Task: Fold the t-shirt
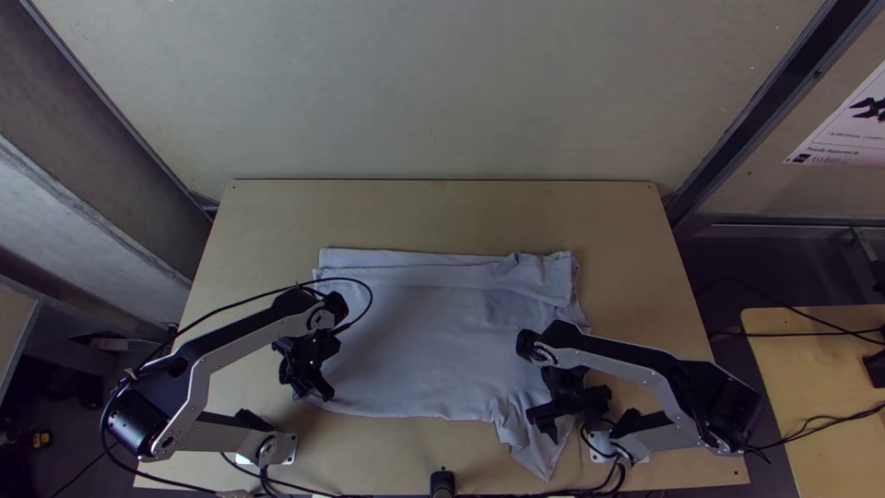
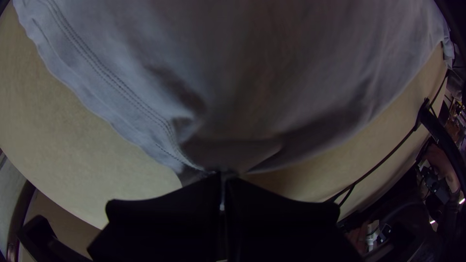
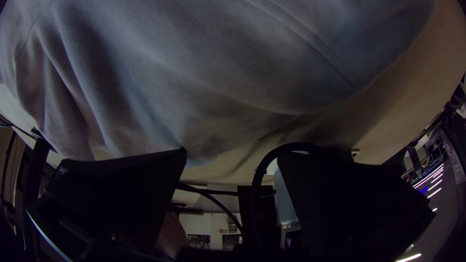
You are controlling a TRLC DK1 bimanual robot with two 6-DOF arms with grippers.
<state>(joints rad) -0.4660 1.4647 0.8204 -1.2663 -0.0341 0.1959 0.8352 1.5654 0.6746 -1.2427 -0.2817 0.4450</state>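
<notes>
The light grey t-shirt point(image 1: 424, 341) lies spread across the middle of the table, its far edge turned over in a strip and a sleeve-like flap sticking out at the near right. At its near left corner is my left gripper point(image 1: 318, 392); in the left wrist view the left gripper point(image 2: 223, 182) is shut on the t-shirt's point(image 2: 242, 73) edge beside a stitched hem. My right gripper point(image 1: 546, 424) is over the near right part, by the flap. In the right wrist view the right gripper point(image 3: 232, 157) stands open, with the t-shirt point(image 3: 194, 87) beyond its fingers.
Bare wooden table point(image 1: 442, 212) lies beyond the t-shirt and at both sides. Black cables point(image 1: 323, 493) run along the near edge, where a small black device point(image 1: 442, 482) stands. Another wooden table point(image 1: 811, 369) is at the right.
</notes>
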